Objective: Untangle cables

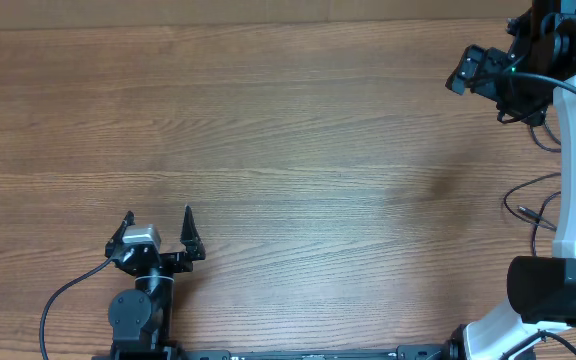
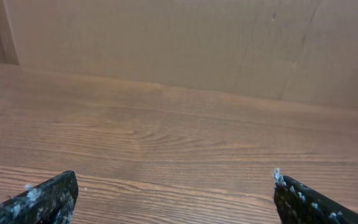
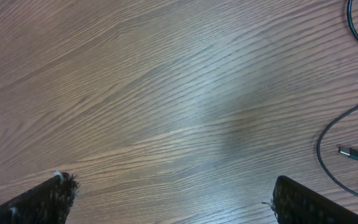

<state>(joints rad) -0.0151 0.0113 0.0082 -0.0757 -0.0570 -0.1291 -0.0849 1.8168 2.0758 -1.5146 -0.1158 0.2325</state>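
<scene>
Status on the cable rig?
Left gripper open, empty. Right gripper open, empty. Cables loose on table, far right, untouched. No obstruction seen.

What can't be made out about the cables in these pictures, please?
Right wrist: the cables run off the right edge; only one plug tip shows.
Overhead: the right arm covers most of them; too thin to tell whether they are knotted.
Left wrist: none in view, only the table.
</scene>
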